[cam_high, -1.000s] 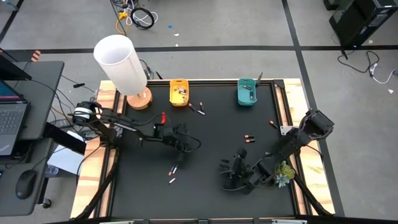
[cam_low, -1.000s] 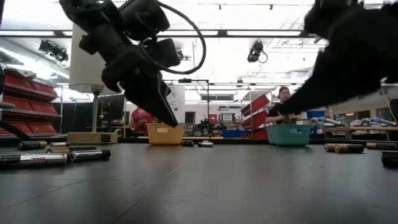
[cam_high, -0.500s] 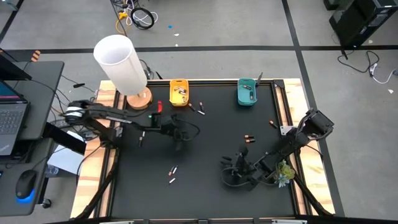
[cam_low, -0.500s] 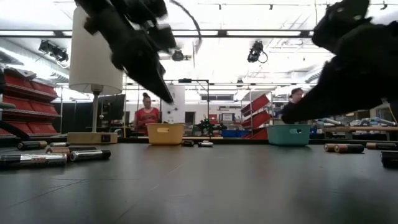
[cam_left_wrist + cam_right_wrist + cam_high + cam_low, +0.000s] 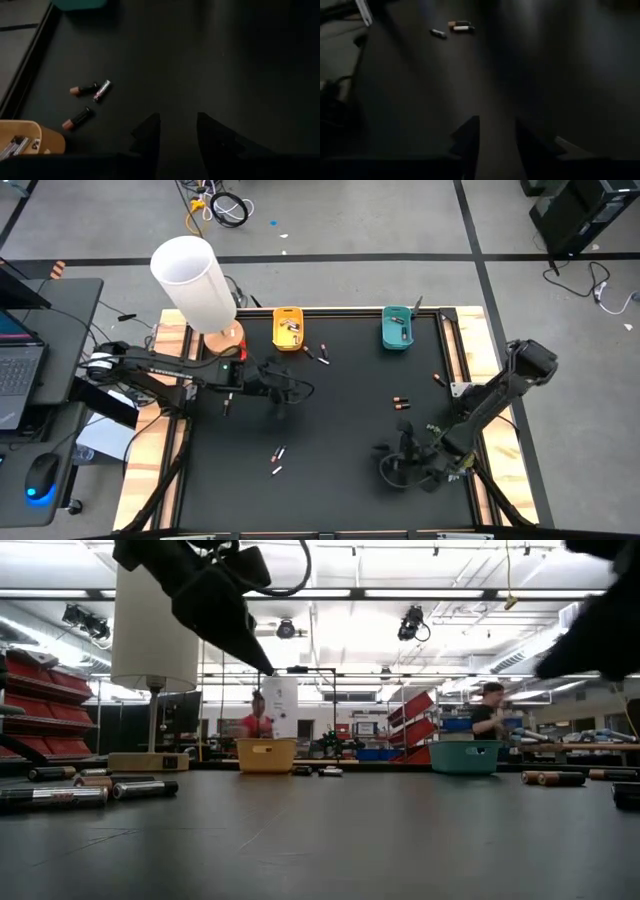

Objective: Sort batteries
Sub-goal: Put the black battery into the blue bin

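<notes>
Left gripper [image 5: 283, 392] moved toward 11 o'clock, fingers apart, empty. Right gripper [image 5: 400, 465] pulled back to 5 o'clock, fingers apart, empty. Slim cylindrical batteries [image 5: 277, 461] unmoved on black table [image 5: 340, 410], 7 o'clock of centre.

Grey concrete floor [image 5: 340, 230] crossed by dark tape lines. White-shaded lamp [image 5: 194, 280] on a wooden base at the worktop [image 5: 340, 430] corner. Side desk [image 5: 45, 360] carrying laptop [image 5: 15, 375] and mouse [image 5: 40, 476]. Ceiling strip lights [image 5: 400, 593], red shelving [image 5: 40, 710], two people [image 5: 258, 720] far behind.
</notes>
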Robot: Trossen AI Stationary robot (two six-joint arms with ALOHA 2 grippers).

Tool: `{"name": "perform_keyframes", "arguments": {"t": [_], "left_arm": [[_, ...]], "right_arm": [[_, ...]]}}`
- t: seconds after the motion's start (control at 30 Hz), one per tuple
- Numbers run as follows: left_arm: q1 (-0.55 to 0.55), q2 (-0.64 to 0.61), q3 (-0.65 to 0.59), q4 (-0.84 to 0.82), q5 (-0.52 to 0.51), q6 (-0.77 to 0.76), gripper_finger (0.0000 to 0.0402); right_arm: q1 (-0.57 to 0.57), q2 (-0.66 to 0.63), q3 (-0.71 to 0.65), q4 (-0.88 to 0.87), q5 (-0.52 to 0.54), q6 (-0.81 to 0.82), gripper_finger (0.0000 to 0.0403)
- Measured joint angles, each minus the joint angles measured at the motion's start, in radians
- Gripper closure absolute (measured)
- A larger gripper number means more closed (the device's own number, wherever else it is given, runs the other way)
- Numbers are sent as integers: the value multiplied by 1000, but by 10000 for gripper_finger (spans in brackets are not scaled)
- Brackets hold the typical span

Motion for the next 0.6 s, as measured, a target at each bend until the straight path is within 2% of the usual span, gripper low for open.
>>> {"name": "perform_keyframes", "arguments": {"t": [0.1, 0.2, 0.4, 0.6], "left_arm": [[-20, -6, -1, 19, -19, 37, 271], [-44, -27, -1, 32, -97, 75, 271], [-76, -122, -6, 33, -123, 97, 271], [-121, -243, -177, 135, -122, 100, 271]], "right_arm": [[68, 5, -1, -10, 32, 91, 258], [109, 5, 0, -51, 71, 159, 256], [109, -43, -1, -150, 51, 191, 256], [86, -111, 0, -176, 29, 186, 256]]}}
